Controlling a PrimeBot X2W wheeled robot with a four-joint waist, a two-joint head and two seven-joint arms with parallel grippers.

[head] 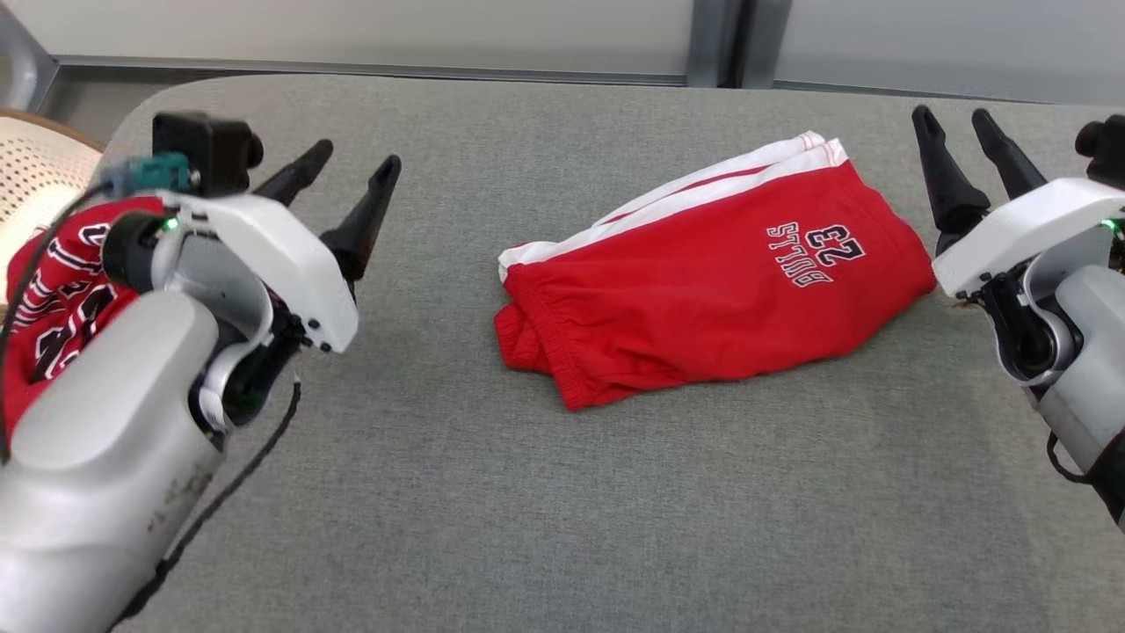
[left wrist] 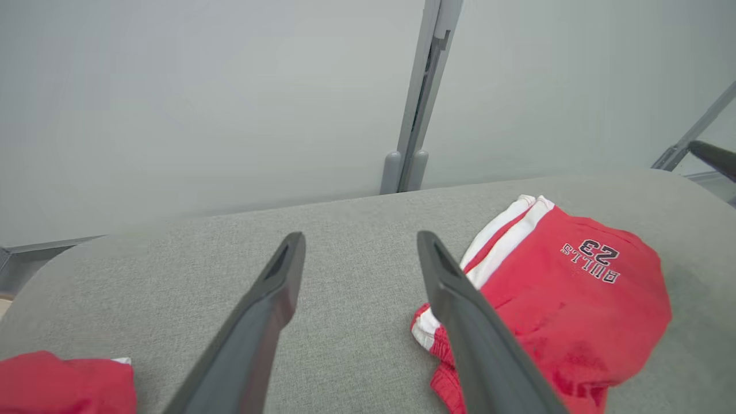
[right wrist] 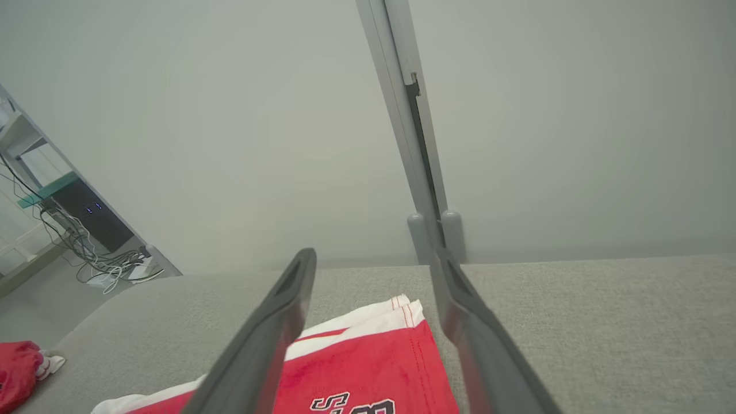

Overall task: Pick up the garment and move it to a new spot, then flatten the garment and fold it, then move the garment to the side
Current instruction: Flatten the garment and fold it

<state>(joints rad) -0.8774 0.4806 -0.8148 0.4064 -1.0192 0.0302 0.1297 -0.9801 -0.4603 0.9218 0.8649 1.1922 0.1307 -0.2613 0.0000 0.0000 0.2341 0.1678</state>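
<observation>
Near the middle of the bench (head: 527, 492), a little toward its far edge and right side, the shorts (head: 703, 290) lie folded into a flat, rough wedge. They are a soft red knit with a gathered elastic waistband bunched at the near left end, white side stripes along the far edge, and stitched lettering with a number on top. The fold looks done, so what remains is probably the move to the side.

The right gripper (head: 952, 116) hangs just beside the right end of the shorts, its two dark tapered fingers spread wide and holding nothing. The left gripper (head: 356, 158) is well apart toward the bench's left edge, likewise spread and empty.

The risks are in the lift. A pinch that catches only the top layer would peel the fold open. The limp cloth will sag and slide if it is taken at one end alone. Dragging it instead would let the bench's coarse grey weave tug the lower layers out of line, and the thick waistband could roll out from under.

A second garment (head: 61, 299), also red with printed numerals, lies crumpled at the left edge under the left arm. Setting the shorts down there would tangle the two. The loose black cable (head: 255, 457) under that arm could also snag the cloth.
</observation>
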